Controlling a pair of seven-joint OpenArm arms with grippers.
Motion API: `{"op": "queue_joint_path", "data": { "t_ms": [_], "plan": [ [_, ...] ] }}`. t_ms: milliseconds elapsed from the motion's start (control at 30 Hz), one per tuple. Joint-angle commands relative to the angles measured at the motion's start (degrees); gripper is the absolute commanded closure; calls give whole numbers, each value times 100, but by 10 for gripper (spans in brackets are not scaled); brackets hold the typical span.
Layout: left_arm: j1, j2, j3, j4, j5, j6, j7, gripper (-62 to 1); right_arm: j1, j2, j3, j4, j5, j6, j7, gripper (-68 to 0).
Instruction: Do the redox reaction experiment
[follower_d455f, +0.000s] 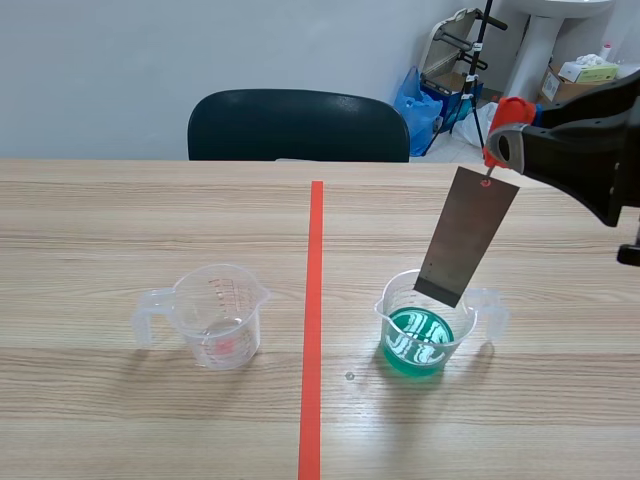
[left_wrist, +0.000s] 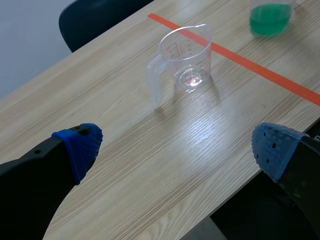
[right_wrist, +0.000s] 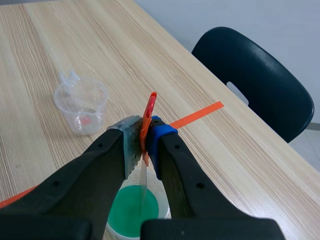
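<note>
My right gripper (follower_d455f: 500, 148) is shut on a red clip (follower_d455f: 507, 115) from which a grey metal strip (follower_d455f: 466, 235) hangs tilted. The strip's lower end sits at the mouth of a clear beaker of green liquid (follower_d455f: 425, 325), above the liquid. In the right wrist view the clip (right_wrist: 149, 107) is pinched between the fingers of the right gripper (right_wrist: 145, 132), with the strip (right_wrist: 143, 187) edge-on over the green beaker (right_wrist: 134, 212). An empty clear beaker (follower_d455f: 215, 315) stands left of the tape line. My left gripper (left_wrist: 177, 145) is open over the table's near edge, short of that empty beaker (left_wrist: 186, 60).
An orange-red tape line (follower_d455f: 313, 320) runs down the table's middle. A dark chair (follower_d455f: 298, 125) stands behind the far edge, with bags and boxes (follower_d455f: 450, 70) at the back right. A small drop (follower_d455f: 349, 376) lies near the green beaker.
</note>
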Motion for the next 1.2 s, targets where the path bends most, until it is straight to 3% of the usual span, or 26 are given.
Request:
{"op": "queue_joint_path", "data": {
  "t_ms": [0,500,867,1167],
  "plan": [
    [9,44,26,87,-39,7,-94,-623,101,33,-96,-24,92,15,111,-7],
    [9,42,26,87,-39,4,-96,-623,450,17,-839,-535,-428,4,697,-7],
    [9,42,26,87,-39,4,-94,-623,581,-627,-988,-1134,-1582,4,986,-7],
    [9,44,26,87,-39,4,-90,-623,859,-815,-1211,-1377,-1700,24,962,-7]
  ]
}}
